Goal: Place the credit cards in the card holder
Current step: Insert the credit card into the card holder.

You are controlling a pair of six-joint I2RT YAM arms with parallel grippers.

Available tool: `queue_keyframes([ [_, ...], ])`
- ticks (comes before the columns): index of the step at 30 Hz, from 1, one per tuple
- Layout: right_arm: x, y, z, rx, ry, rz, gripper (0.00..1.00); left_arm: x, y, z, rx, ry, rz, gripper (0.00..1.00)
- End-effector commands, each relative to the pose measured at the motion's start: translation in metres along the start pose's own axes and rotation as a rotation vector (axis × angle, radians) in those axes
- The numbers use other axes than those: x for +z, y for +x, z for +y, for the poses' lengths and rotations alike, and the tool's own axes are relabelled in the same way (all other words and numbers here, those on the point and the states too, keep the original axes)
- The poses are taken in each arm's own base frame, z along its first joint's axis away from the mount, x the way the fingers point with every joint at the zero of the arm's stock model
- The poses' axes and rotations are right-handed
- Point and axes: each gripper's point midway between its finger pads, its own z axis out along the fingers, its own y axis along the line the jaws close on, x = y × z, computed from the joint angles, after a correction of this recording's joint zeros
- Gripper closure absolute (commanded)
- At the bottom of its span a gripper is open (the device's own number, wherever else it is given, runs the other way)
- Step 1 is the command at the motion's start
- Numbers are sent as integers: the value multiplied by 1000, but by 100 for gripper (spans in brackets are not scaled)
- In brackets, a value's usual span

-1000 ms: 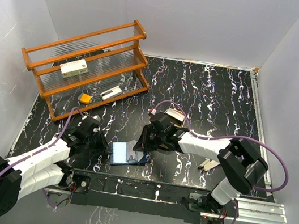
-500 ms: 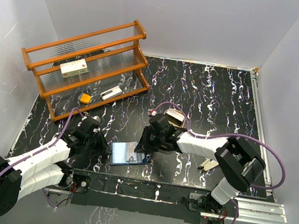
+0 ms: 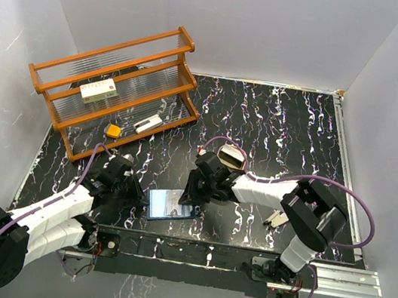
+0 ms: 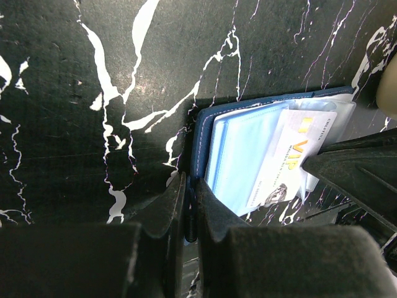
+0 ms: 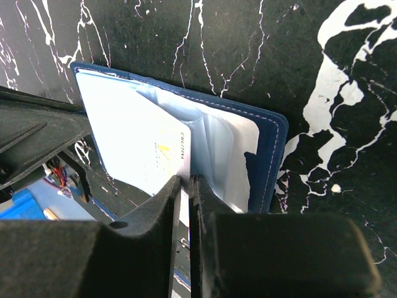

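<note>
**VIP card at the pocket mouth, holder pinned from the other side**

The card holder lies open on the desk near its front edge, between the 2 arms. Its navy cover faces down and its light-blue pocket panel faces up.

The left tool is clenched on the holder's navy border, with the edge pinched between both fingers. This looks like a bracing hold that anchors the wallet against a push.

The right tool comes in from the opposite side, its fingers slightly open at the near edge of a pale VIP card. In the right wrist view the card is tilted over the holder's inside, its near edge raised. Its printed long edge runs alongside the clear sleeves, just beside the fold. The card's long axis is roughly parallel to the holder's border, so the edge appears lined up with the slot, not skewed across it.

Whether any of the card already sits under a sleeve cannot be told from these views.

The right arm is the 1 that counts here, since it handles the card and the pocket lies directly ahead of the card's free edge. The coming move likely calls for a shallow sideways slide into the sleeve while the left tool resists the drag
</note>
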Motion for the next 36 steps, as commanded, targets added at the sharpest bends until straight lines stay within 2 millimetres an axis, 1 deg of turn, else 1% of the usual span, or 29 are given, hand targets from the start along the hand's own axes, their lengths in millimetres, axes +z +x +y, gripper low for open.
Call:
queue_keyframes([
  [1, 2, -9, 9, -31, 2, -27, 91, -1, 2, 1, -7, -2, 8, 100],
  [12, 5, -12, 24, -51, -34, -33, 88, -2, 2, -3, -11, 11, 9, 100],
  [20, 7, -13, 35, -62, -65, -32, 84, -2, 2, -3, -14, 14, 11, 100],
  [35, 11, -9, 45, -72, -76, -25, 75, -3, 2, -7, -25, 31, 13, 100],
  [36, 15, -8, 43, -70, -69, -18, 74, -3, 2, -8, -25, 33, 12, 100],
])
